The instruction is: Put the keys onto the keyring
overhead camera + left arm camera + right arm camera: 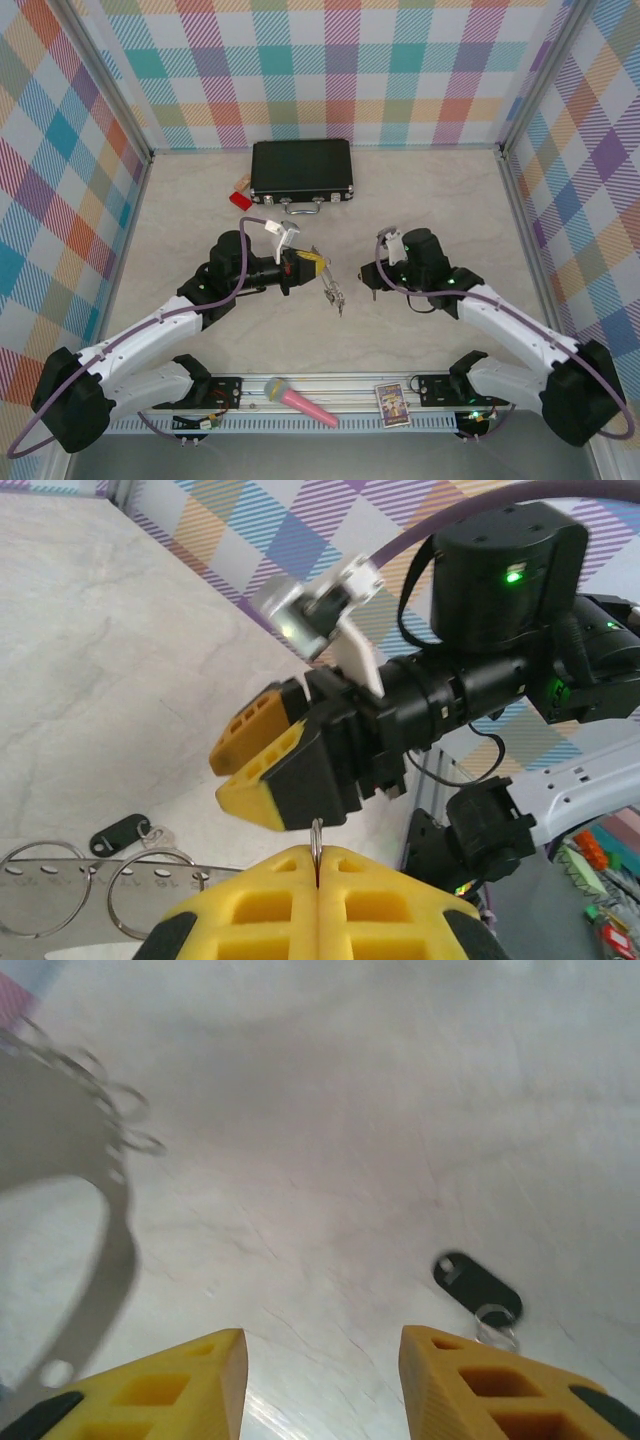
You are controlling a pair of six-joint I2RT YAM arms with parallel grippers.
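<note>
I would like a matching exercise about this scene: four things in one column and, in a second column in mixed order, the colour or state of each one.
Column one:
1. case
2. microphone
3. left gripper
4. right gripper

Column two:
A. open, holding nothing
B. pink
C. shut on the keyring
D. black, lid closed

Pairs: 1-D, 2-B, 3-C, 4-A.

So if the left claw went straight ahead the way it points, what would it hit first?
Probably the right claw, open and facing it just ahead, though depth is hard to judge.
</note>
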